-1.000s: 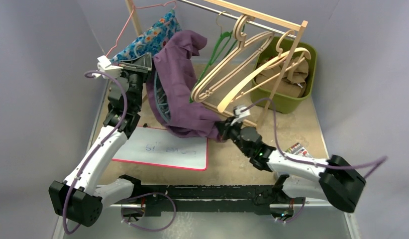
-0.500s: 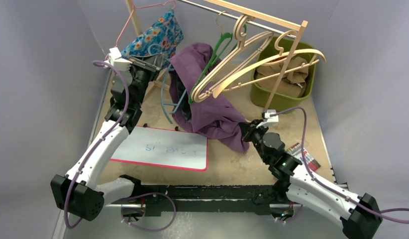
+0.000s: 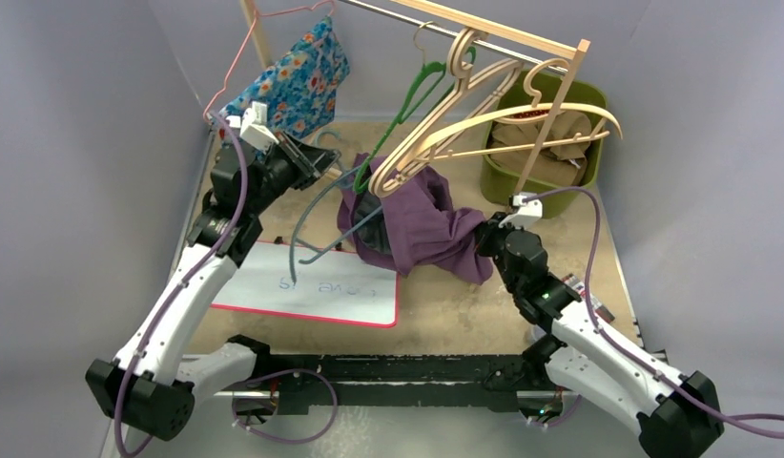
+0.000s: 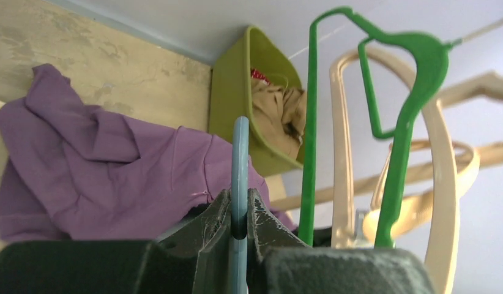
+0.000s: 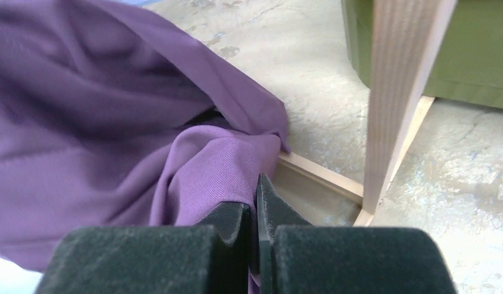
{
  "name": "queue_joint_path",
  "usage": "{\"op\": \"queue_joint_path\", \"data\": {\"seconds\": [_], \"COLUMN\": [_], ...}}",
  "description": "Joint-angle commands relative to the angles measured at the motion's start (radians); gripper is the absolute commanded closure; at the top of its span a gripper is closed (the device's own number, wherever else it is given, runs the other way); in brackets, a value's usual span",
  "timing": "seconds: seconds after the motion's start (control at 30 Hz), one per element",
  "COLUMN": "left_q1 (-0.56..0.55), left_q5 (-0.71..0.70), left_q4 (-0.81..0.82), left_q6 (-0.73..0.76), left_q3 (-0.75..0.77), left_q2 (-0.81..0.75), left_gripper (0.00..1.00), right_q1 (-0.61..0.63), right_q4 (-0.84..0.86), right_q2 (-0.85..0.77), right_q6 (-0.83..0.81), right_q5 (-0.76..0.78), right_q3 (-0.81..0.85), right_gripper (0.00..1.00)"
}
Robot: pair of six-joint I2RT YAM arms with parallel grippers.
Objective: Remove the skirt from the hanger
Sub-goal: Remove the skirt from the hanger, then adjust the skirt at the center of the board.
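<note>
The purple skirt lies bunched on the tan table under the rack; it also shows in the left wrist view and the right wrist view. My left gripper is shut on the thin blue-grey hanger, whose wire sits clamped between my jaws in the left wrist view. The hanger curves down from the gripper toward the skirt. My right gripper is shut on a fold of the skirt at its right edge, as the right wrist view shows.
A wooden rack holds several wooden hangers, a green hanger and a floral garment. A green bin with tan cloth stands at the back right. A whiteboard lies at the front left.
The skirt has moved to the right with my right gripper. My left gripper moved the blue-grey hanger right and toward the front, and it now stands mostly free of the skirt.
</note>
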Motion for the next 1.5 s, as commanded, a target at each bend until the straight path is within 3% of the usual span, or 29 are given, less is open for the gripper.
{"op": "queue_joint_path", "data": {"seconds": [0.0,0.2,0.47,0.6,0.8,1.1,1.27,1.47], "left_q1": [0.000,0.001,0.001,0.001,0.001,0.000,0.002,0.001], "left_q5": [0.082,-0.126,-0.249,-0.465,-0.650,-0.729,-0.761,-0.812], "left_q4": [-0.169,-0.326,-0.299,-0.298,-0.301,-0.168,-0.113,-0.087], "left_q6": [0.186,0.328,0.427,0.469,0.537,0.635,0.678,0.713], "left_q3": [0.068,0.112,0.104,0.051,0.003,-0.109,-0.195,-0.256], "left_q2": [-0.096,-0.239,-0.385,-0.473,-0.511,-0.550,-0.564,-0.573], "left_gripper": [1.00,1.00,1.00,1.00,1.00,1.00,1.00,1.00], "right_q1": [-0.033,-0.046,-0.046,-0.046,-0.047,-0.047,-0.046,-0.046], "right_q4": [-0.003,-0.105,-0.235,-0.327,-0.516,-0.633,-0.592,-0.450], "right_q2": [-0.019,-0.056,-0.162,-0.220,-0.346,-0.528,-0.465,-0.297], "right_q6": [-0.006,-0.038,-0.063,-0.065,-0.074,-0.099,-0.105,-0.057], "right_q5": [-0.011,0.075,0.168,0.193,0.076,-0.167,-0.264,-0.256], "right_q3": [0.057,0.129,0.227,0.287,0.424,0.607,0.618,0.478], "right_gripper": [1.00,1.00,1.00,1.00,1.00,1.00,1.00,1.00]}}
